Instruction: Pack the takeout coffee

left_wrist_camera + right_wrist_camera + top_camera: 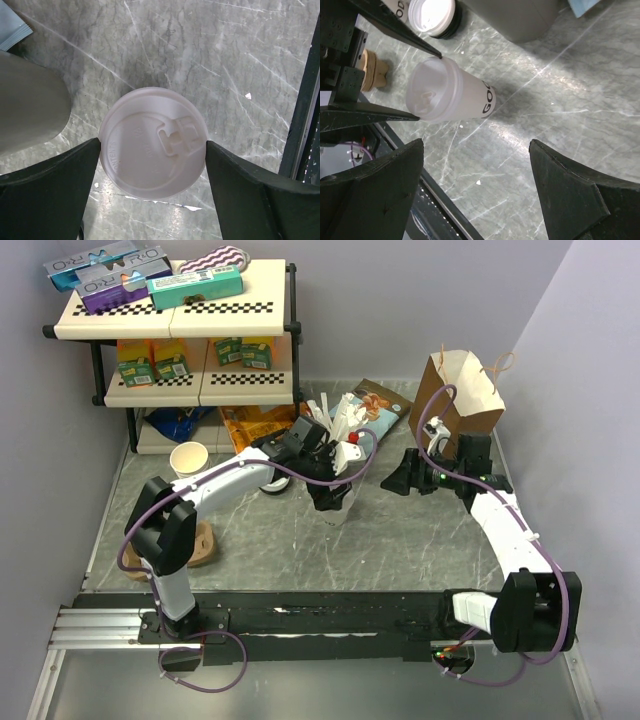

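The takeout coffee [152,142], a small off-white paper cup with a round white sip lid, stands upright on the grey marble table near its middle [338,512]. My left gripper [152,165] reaches down over it, its two dark fingers touching the lid's rim on opposite sides. The right wrist view shows the cup [452,95] from the side, with those finger tips against its top. My right gripper [475,185] hovers open to the right of the cup [403,480], with only bare table between its fingers.
A brown paper bag [465,395] stands open at the back right. A grey holder with straws [345,435] is just behind the cup. A lidless paper cup [188,458], loose white lids [432,15] and a snack shelf [180,310] are at the left.
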`<state>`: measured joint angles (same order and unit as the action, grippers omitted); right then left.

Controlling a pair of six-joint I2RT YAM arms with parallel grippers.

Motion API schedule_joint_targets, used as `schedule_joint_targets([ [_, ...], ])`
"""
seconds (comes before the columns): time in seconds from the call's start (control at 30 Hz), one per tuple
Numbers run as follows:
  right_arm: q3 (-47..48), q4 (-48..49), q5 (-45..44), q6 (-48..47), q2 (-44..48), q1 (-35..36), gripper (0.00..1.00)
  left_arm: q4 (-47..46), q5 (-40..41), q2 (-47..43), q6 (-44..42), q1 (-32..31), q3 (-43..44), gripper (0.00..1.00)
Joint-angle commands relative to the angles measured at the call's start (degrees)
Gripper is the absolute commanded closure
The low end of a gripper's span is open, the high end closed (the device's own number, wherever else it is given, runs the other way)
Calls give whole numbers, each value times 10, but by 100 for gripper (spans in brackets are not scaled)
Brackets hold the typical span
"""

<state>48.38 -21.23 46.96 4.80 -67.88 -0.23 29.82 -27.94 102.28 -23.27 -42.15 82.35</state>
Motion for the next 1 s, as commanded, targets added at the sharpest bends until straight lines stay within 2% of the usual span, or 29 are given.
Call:
schedule_joint_targets([
  [0.0,-7,14,12,1,17,-10,8,-6,8,-21,-9,-3,-4,9],
  [0.17,-14,30,17,6,13,-10,8,-13,3,-29,1,-4,-17,7],
  [0.3,-21,51,29,18,5,-4,8,-8,-26,-46,20,-1,-1,1],
  [0.43,-17,63,30,7,-9,18,8,-8,-63,-76,52,10,5,1],
  [0.47,-14,63,34,6,-19,23,8,-13,-68,-88,65,16,-1,1],
  [0.57,-1,73,50,9,-44,45,7,-62,-102,-110,162,53,-45,1],
  [0.6,5,75,54,11,-53,51,6,-90,-112,-114,220,75,-59,1],
  [0.7,24,80,63,27,-100,73,6,-125,-144,-117,304,104,-111,1],
  [0.83,44,87,71,39,-148,95,6,-179,-148,-107,346,118,-153,1],
  [0.97,61,75,73,37,-165,106,7,-195,-170,-90,369,128,-157,1],
])
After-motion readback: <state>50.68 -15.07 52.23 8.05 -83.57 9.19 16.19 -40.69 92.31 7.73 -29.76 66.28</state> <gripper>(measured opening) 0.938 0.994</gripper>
